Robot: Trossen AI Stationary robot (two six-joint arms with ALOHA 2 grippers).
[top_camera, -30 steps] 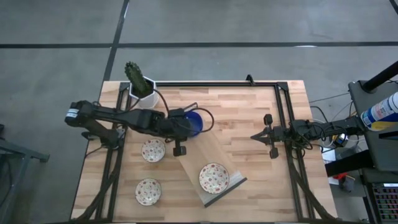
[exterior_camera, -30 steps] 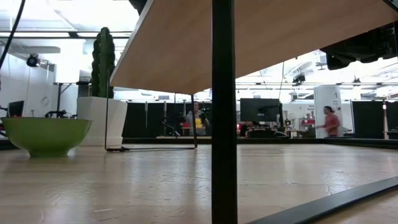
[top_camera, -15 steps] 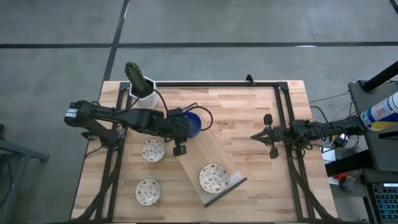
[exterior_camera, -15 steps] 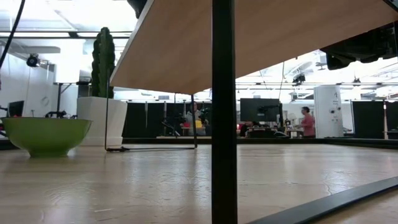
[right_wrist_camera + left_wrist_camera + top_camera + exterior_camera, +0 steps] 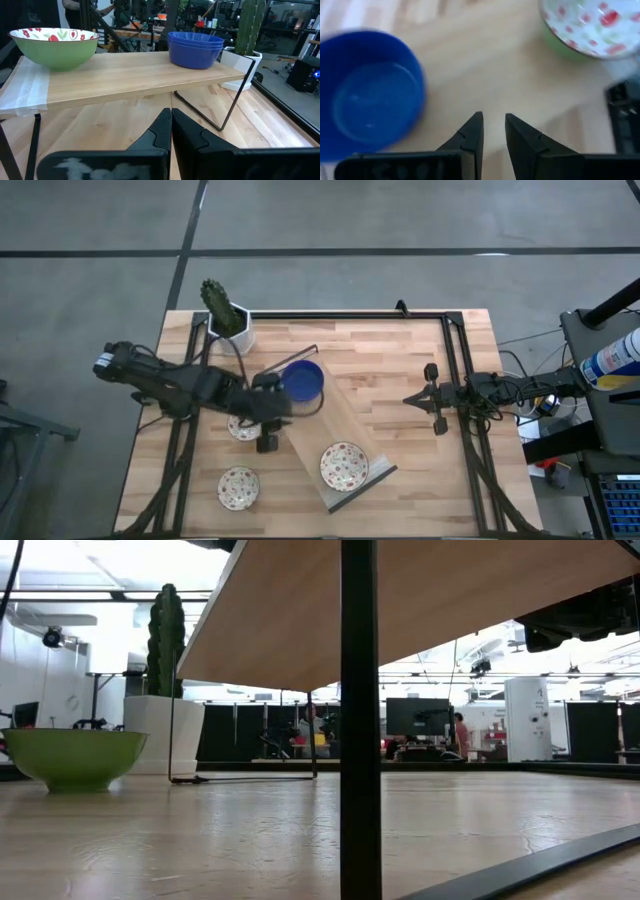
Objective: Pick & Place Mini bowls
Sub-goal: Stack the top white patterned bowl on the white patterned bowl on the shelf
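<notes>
1. The wooden surface [image 5: 400, 370] carries a raised shelf [image 5: 335, 445].
2. Stacked blue bowls [image 5: 301, 380] and one floral bowl [image 5: 344, 466] sit on it.
3. The left end effector [image 5: 266, 430], fingers slightly parted and empty, hovers beside the blue bowls.
4. The right end effector [image 5: 412, 399], closed, waits well apart.

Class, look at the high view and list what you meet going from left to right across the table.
Cactus pot → left hand → blue bowls → floral bowl on the raised board → right hand.
</notes>
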